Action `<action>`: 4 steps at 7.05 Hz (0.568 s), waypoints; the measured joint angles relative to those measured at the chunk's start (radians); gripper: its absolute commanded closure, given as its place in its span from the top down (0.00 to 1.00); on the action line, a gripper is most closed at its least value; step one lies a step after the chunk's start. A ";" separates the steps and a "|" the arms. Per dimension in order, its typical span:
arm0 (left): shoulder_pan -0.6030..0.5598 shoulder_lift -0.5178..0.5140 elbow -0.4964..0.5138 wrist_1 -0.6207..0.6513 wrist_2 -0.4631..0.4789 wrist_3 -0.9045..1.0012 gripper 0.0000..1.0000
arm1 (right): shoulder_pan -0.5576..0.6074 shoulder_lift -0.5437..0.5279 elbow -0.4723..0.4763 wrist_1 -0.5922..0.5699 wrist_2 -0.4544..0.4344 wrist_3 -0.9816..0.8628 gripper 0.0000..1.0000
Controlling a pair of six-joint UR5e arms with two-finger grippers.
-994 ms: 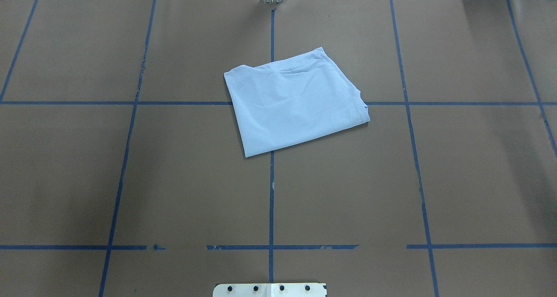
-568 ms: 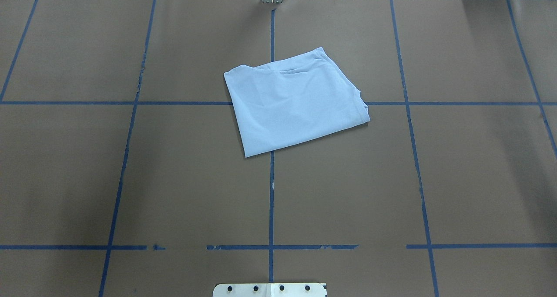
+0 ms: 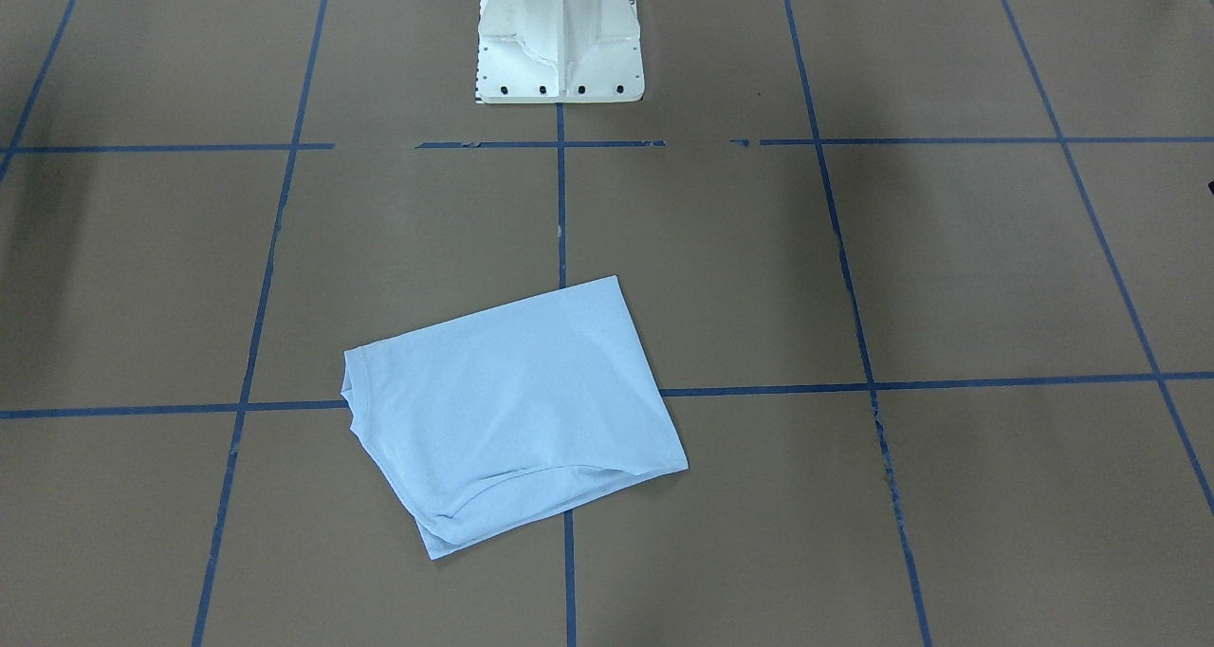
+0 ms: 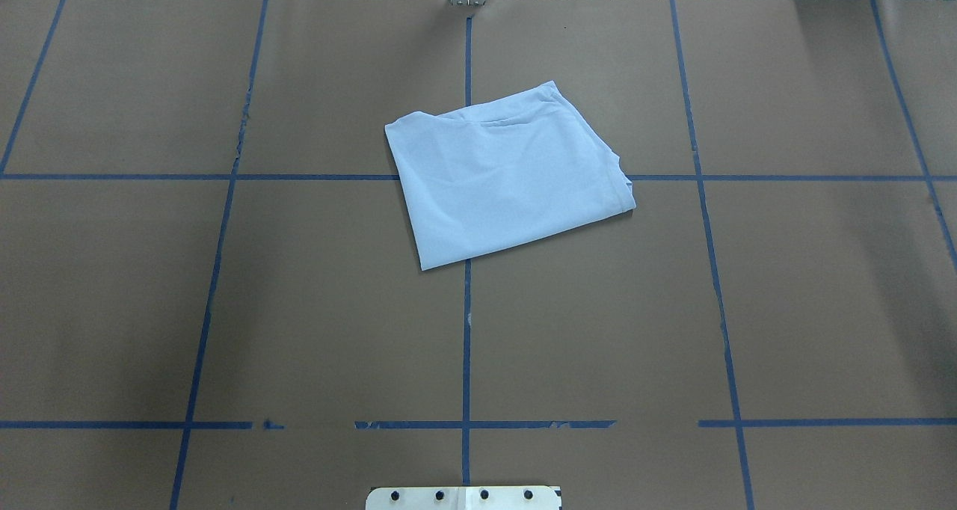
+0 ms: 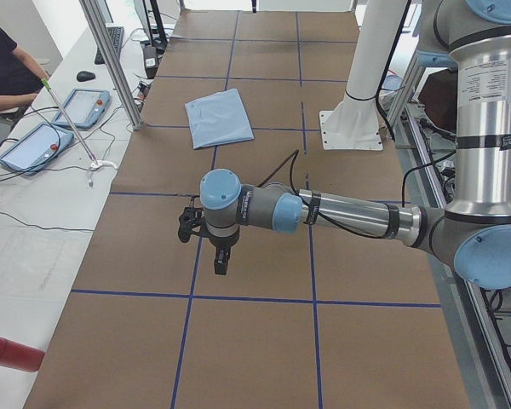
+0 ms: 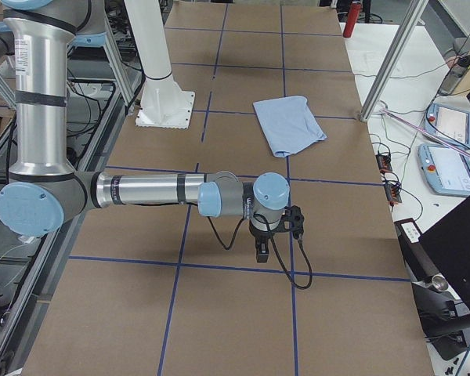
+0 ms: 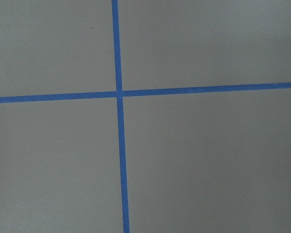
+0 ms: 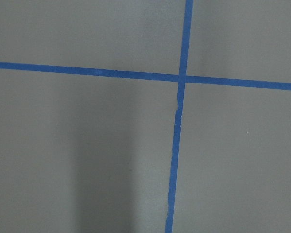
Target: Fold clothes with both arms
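Observation:
The pale light-blue T-shirt [image 4: 508, 173] lies folded into a compact rectangle on the brown table cover, slightly skewed, at the centre far side. It also shows in the front-facing view [image 3: 517, 410] and both side views [image 5: 220, 118] [image 6: 290, 124]. Its collar, print and label are hidden. My left gripper [image 5: 221, 264] hangs over the table's left end, far from the shirt. My right gripper [image 6: 262, 252] hangs over the right end. Both point down, and I cannot tell if they are open or shut. Both wrist views show only brown cover and blue tape.
The white pedestal base [image 3: 560, 40] stands at the robot's side of the table. Blue tape lines [image 4: 466, 345] grid the cover. Aluminium posts [image 5: 111, 64] [image 6: 392, 63] rise at the far edge. An operator [image 5: 4, 68] sits by tablets [image 5: 34, 145] on a side bench.

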 measured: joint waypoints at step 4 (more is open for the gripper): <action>-0.009 -0.002 -0.015 0.002 -0.005 0.006 1.00 | 0.000 -0.001 0.009 0.001 0.000 -0.001 1.00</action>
